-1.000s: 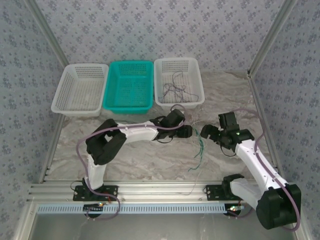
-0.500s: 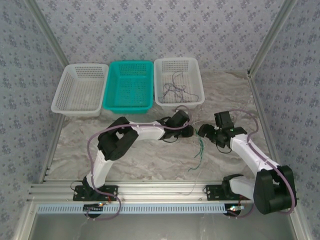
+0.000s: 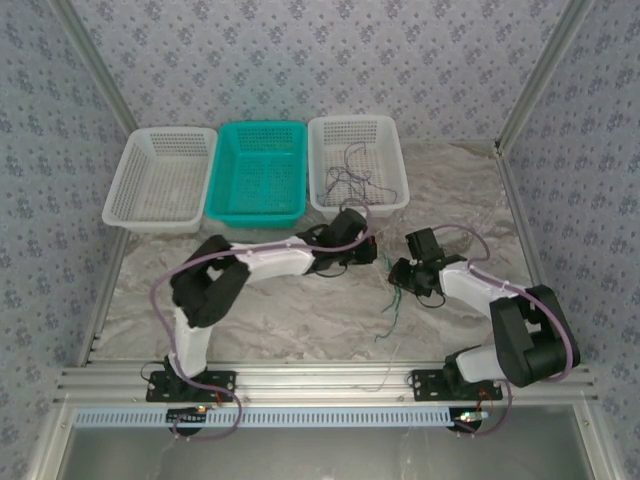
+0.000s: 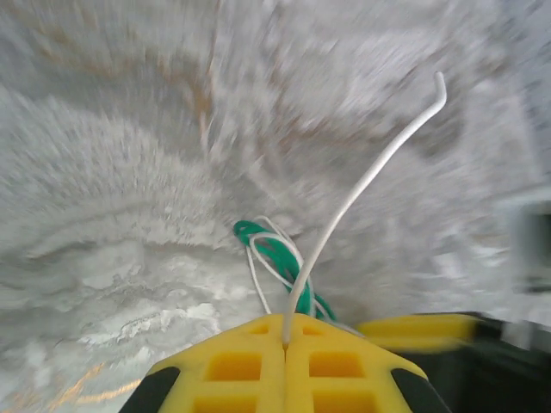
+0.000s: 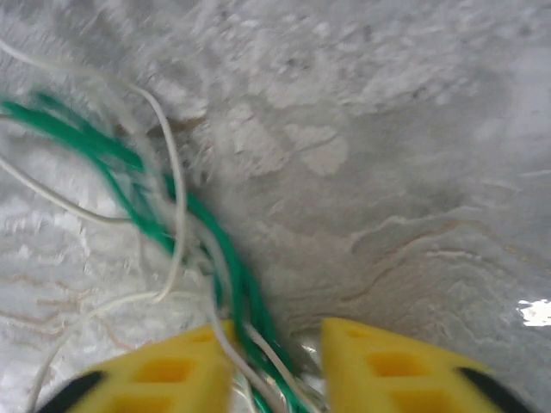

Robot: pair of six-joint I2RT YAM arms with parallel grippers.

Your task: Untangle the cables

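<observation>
The left tool [image 4: 287, 331] is seen fully closed, and a white cable [image 4: 362, 185] is pinched in the seam between its yellow fingers [image 4: 232, 366]. The free end of that cable stands up and curves away from the tool. Just beyond the fingertips, a green cable [image 4: 275, 254] is looped together with pale strands on the marbled tabletop [image 4: 103, 215].

The right tool [image 5: 275, 344] is seen with a clear gap left between its yellow fingers. Green and whitish strands run through that gap and fan out over the tabletop.

From above, a white mesh basket [image 3: 385, 150] is taken as the landmark. A loose tangle of dark cables [image 3: 345, 182] is seen lying inside it. Both tools are held close together just in front of this basket, on its near side, over the small bundle. The green cable trails from the bundle away from the basket, toward the arm bases. A teal basket [image 3: 257, 172] is set just beside the landmark basket, and a second white basket [image 3: 160, 180] is set beyond the teal one.
</observation>
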